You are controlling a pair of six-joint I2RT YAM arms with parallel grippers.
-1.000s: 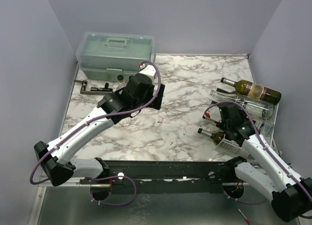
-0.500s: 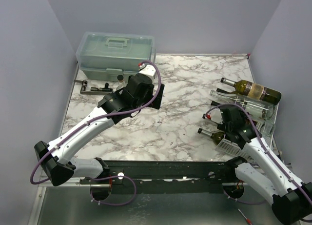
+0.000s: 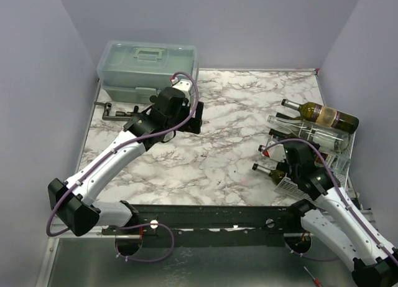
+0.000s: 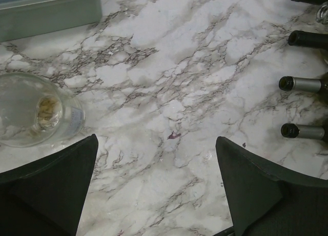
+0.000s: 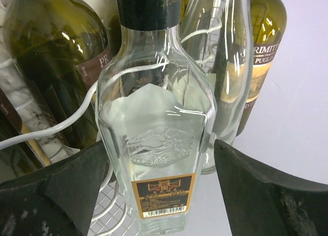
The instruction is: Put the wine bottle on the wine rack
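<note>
The white wire wine rack (image 3: 291,186) stands at the table's right and holds several lying bottles. A dark labelled bottle (image 3: 320,114) lies farthest back, then a clear one (image 3: 311,136). My right gripper (image 3: 298,157) is open over the rack. In the right wrist view a clear square bottle with a black cap (image 5: 154,128) lies on the rack's wires (image 5: 51,126) between my open right gripper (image 5: 161,187), whose right finger stands apart from it. My left gripper (image 3: 191,122) is open and empty above the marble; it also shows in the left wrist view (image 4: 156,185).
A translucent grey-green toolbox (image 3: 148,66) stands at the back left, with a black tool (image 3: 121,112) in front of it. A clear glass (image 4: 36,113) lies on the table near my left gripper. The bottle necks (image 4: 302,84) stick out of the rack towards the table's middle.
My left arm has drawn back and left towards the toolbox. My right gripper has hardly moved, still over the rack. The bottles have not moved.
</note>
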